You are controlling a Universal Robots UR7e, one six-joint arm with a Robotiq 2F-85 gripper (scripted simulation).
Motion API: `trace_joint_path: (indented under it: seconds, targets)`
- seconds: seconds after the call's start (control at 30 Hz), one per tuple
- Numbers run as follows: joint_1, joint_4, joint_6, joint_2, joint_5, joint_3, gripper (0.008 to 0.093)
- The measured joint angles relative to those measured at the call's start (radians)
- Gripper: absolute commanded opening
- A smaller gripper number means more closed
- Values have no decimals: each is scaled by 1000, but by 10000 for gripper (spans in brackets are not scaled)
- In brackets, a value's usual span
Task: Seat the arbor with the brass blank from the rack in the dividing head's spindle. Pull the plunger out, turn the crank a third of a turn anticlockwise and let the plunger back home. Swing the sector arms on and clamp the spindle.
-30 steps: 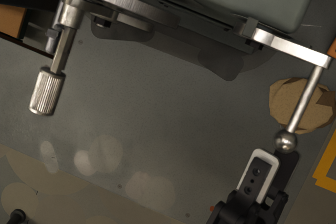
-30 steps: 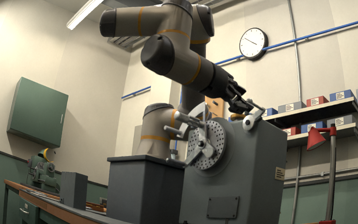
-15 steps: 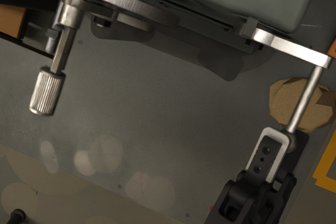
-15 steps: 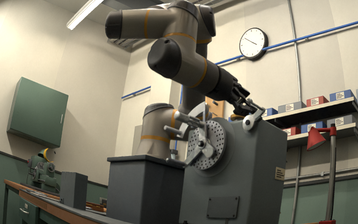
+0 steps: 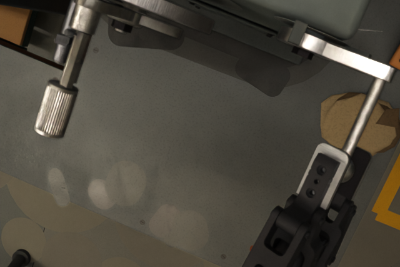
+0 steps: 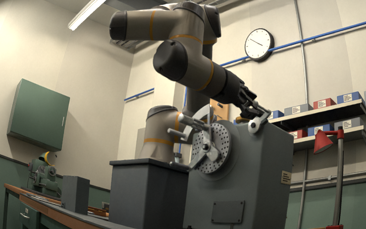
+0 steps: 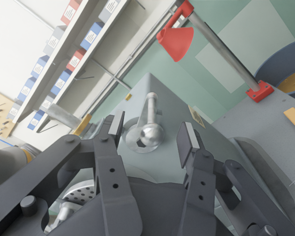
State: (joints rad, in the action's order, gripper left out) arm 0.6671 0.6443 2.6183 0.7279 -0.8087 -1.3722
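Observation:
The spindle clamp lever [image 7: 149,119] is a steel rod with a ball end [image 7: 151,134], pivoted on a round boss on the side of the grey dividing head [image 6: 244,171]. My gripper [image 7: 150,134] [image 5: 336,168] [image 6: 259,115] is open, with its fingers on either side of the ball end. It holds nothing. The drilled index plate [image 6: 211,148] faces left, with the sector arms [image 6: 207,155] and the crank across it. The knurled plunger knob [image 5: 55,109] sticks out from the crank arm. The arbor and brass blank are in view.
The grey pedestal block [image 6: 148,193] stands left of the dividing head. A red lamp [image 6: 322,141] on a steel post [image 6: 338,176] stands to its right. Shelves with boxes [image 6: 323,114] run along the wall behind. A crumpled brown rag [image 5: 358,122] lies on the bench.

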Motion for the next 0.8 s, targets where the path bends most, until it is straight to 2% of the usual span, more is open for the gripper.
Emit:
trace_joint_path:
  seconds: [0.57, 0.8]
  targets:
    - [0, 0, 0, 0, 0, 0, 580]
    - [0, 0, 0, 0, 0, 0, 440]
